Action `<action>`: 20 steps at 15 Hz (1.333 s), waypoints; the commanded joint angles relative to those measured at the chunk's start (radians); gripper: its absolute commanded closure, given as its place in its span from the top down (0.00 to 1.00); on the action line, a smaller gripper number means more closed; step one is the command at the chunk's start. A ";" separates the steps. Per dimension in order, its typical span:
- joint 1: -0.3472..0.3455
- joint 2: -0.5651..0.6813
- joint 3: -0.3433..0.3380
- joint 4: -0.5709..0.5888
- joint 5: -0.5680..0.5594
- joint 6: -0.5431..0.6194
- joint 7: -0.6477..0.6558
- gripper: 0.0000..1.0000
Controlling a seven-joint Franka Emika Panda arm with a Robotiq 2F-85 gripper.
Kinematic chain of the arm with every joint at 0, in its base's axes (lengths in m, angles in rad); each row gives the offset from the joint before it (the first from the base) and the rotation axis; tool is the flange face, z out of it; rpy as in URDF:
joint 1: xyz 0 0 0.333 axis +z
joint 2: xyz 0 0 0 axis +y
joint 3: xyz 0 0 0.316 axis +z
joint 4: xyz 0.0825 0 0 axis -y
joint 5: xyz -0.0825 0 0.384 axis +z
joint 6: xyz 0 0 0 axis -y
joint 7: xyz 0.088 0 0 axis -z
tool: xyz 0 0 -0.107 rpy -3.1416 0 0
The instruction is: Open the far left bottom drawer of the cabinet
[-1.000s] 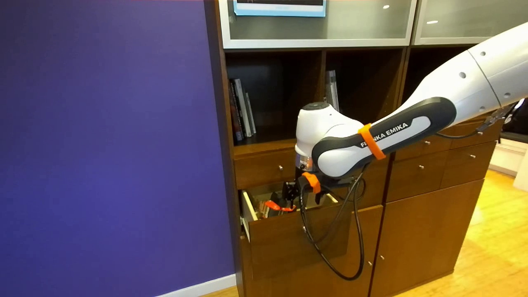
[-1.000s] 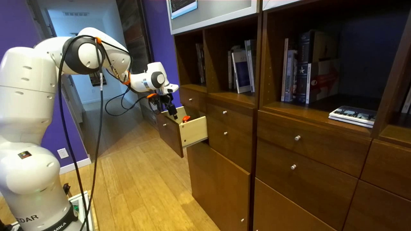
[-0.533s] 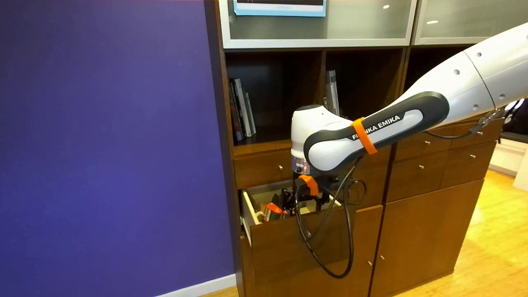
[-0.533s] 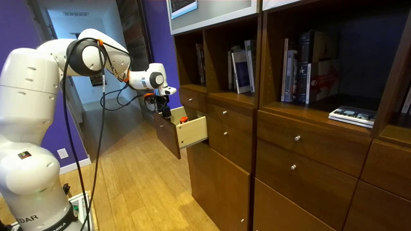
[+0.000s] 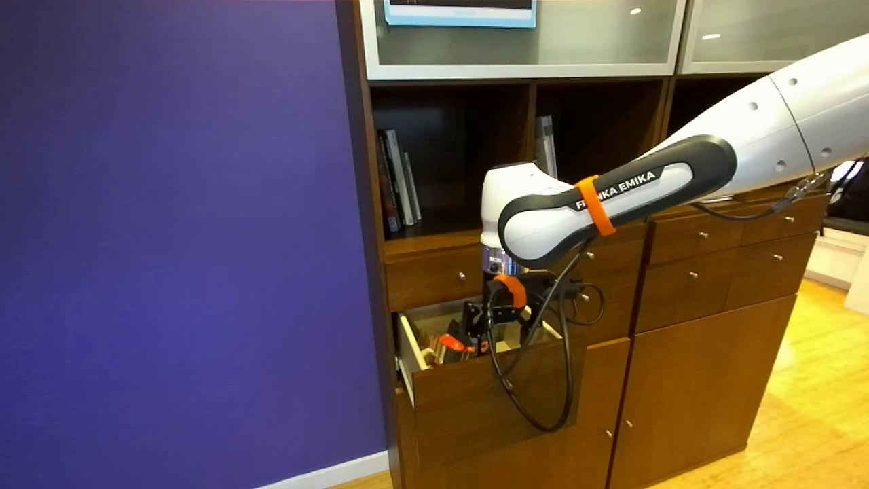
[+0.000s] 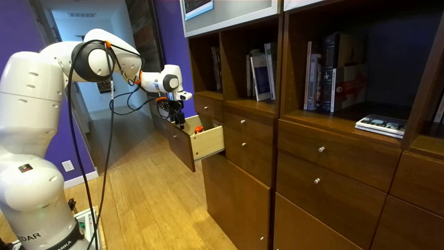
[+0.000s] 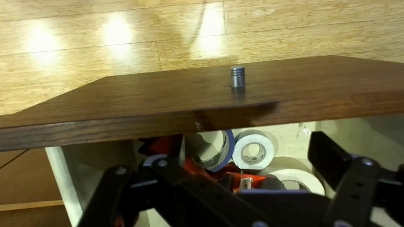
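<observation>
medium-brown, silver-knobbed wood drawer (image 5: 455, 407) juts from the tall brown wooden cabinet (image 5: 706, 380), lower centre in an exterior view; over its opening the black two-fingered gripper (image 7: 247, 146) gapes wide, holding nothing; a white tape roll (image 7: 268, 152) lies inside.

- An office, by the look of it; a home study cannot be ruled out.
- Books (image 6: 326, 83) stand on open shelves (image 6: 341, 125) of the cabinet (image 5: 692, 387).
- Tape rolls (image 7: 269, 150) lie in the cabinet's drawer (image 5: 461, 401).
- Frosted glass (image 5: 611, 44) fronts the cabinet's top.
- Plank floor (image 6: 166, 201) lies before the cabinet.
- Beside the cabinet is a purple wall (image 5: 190, 231); past the cabinet, a hall (image 6: 95, 100) with an air vent (image 6: 82, 15).
</observation>
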 commanded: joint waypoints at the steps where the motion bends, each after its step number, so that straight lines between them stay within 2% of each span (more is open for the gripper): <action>1: 0.022 -0.043 -0.013 0.001 -0.057 -0.004 0.022 1.00; 5: 0.025 -0.085 -0.016 0.020 -0.162 -0.037 -0.017 1.00; 7: 0.010 -0.116 -0.007 0.007 -0.180 -0.030 -0.051 1.00; 9: -0.019 -0.150 0.017 -0.019 -0.119 -0.026 -0.127 1.00; 10: 0.000 -0.102 0.002 0.023 -0.151 -0.019 -0.065 1.00; 20: -0.009 -0.120 0.009 0.013 -0.142 -0.025 -0.108 1.00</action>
